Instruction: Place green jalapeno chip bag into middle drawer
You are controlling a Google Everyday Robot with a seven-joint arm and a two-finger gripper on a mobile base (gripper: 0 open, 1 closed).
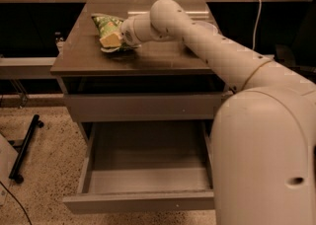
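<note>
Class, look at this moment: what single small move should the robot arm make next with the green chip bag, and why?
Probably raise the crinkly light-green chip bag a little off the dark brown cabinet top. The gripper is at the bag, which lies on the top, and the grey-brown middle drawer stands open below. Whether the hold is secure cannot be seen, so lift gently.

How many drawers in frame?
2. A closed drawer front sits just under the tabletop; the middle drawer is pulled open below it. Lower ones may be cut off. The gripper is at the green jalapeno chip bag on top.
</note>
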